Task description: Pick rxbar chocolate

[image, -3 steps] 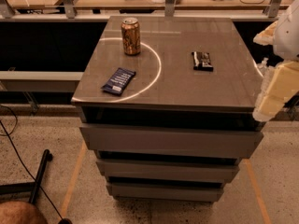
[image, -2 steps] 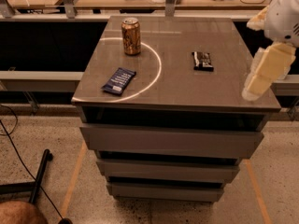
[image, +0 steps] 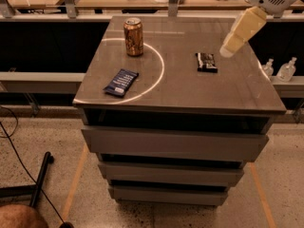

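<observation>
The rxbar chocolate (image: 206, 62) is a small flat black wrapped bar with light print patches. It lies on the right half of the grey cabinet top (image: 190, 89). My gripper (image: 228, 49) hangs from the white arm at the upper right, above the tabletop and just up and to the right of the bar. It holds nothing that I can see. A longer navy-blue wrapped bar (image: 121, 82) lies at the front left.
A brown drink can (image: 134, 37) stands upright at the back left of the top. A bright arc of light (image: 159, 75) curves across the left half. Drawers sit below. Wooden benches run behind. Two clear bottles (image: 280, 70) stand on a ledge at the right.
My arm and gripper have moved up and to the left, from beside the cabinet's right front corner to above the tabletop near the black bar. The objects have not moved.
</observation>
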Available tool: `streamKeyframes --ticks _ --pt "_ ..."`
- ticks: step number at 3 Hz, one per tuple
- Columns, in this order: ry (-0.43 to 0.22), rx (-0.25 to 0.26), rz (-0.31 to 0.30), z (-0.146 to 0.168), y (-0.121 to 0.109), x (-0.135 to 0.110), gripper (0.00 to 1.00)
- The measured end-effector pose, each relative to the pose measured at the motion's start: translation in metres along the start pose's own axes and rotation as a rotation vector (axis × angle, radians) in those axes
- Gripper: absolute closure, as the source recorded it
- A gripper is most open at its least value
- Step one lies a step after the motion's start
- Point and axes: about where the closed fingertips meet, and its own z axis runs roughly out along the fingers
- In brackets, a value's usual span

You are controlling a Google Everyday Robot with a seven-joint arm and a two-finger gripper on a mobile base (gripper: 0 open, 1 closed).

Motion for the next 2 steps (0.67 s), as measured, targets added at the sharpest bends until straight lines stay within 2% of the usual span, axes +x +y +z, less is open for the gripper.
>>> streamKeyframes --ticks 1,2 --pt "-0.048 0.028 0.135 0.041 -0.034 -0.003 0.0" --pt "-0.056 0.047 0.257 0.09 -0.056 0.004 0.0"
